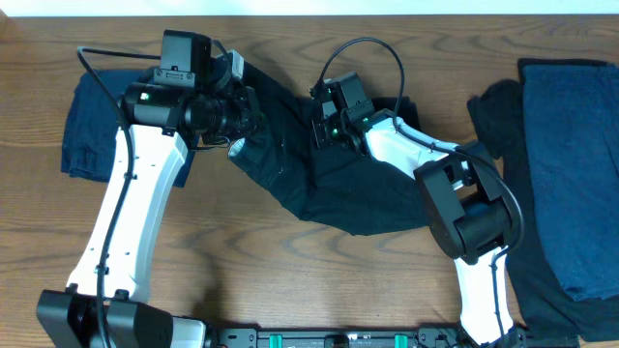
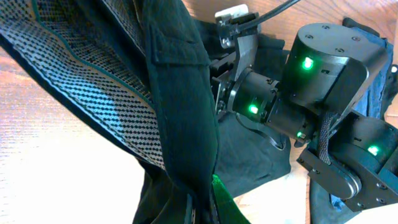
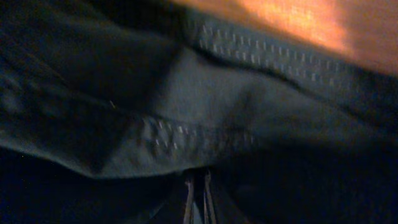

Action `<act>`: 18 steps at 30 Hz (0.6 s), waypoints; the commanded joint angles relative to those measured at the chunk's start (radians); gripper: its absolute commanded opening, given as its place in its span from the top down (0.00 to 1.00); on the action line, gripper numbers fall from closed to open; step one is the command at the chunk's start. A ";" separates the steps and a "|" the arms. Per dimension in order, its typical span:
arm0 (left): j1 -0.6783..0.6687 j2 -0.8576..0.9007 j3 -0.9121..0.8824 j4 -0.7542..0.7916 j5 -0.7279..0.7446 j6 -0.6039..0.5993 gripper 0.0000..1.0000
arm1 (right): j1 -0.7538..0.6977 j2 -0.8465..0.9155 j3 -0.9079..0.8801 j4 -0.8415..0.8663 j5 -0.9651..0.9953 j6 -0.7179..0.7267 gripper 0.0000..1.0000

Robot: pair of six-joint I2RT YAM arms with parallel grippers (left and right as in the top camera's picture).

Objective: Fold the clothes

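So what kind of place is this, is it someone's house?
Probably a robot test bench, not a home: a left arm and a right arm stand at a wooden table, handling a black garment, with navy clothes piled beside it.

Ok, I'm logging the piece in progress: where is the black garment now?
In the overhead view the black garment sits at centre, between the left tool and the right tool, right of the navy garment.
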 commanded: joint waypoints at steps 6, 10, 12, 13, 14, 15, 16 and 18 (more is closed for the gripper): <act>-0.001 -0.018 0.028 0.010 0.013 0.002 0.94 | -0.032 -0.103 0.008 -0.070 0.006 0.005 0.93; -0.008 -0.018 0.028 0.013 0.013 0.002 0.94 | -0.087 -0.225 0.008 -0.233 0.006 -0.035 0.92; -0.018 -0.018 0.028 0.016 0.013 0.002 0.94 | -0.126 -0.293 0.008 -0.340 0.020 -0.082 0.94; -0.024 -0.018 0.028 0.018 0.013 0.002 0.94 | -0.140 -0.316 0.008 -0.380 0.038 -0.082 0.95; -0.032 -0.018 0.028 0.021 0.011 0.002 0.94 | -0.164 -0.348 0.008 -0.444 0.067 -0.082 0.96; -0.039 -0.018 0.028 0.024 0.004 -0.003 0.94 | -0.180 -0.365 0.008 -0.486 0.086 -0.082 0.97; -0.050 -0.018 0.028 0.026 -0.015 -0.010 0.94 | -0.203 -0.385 0.008 -0.541 0.110 -0.081 0.99; -0.075 -0.018 0.028 0.034 -0.048 -0.024 0.94 | -0.245 -0.402 0.008 -0.627 0.138 -0.081 0.99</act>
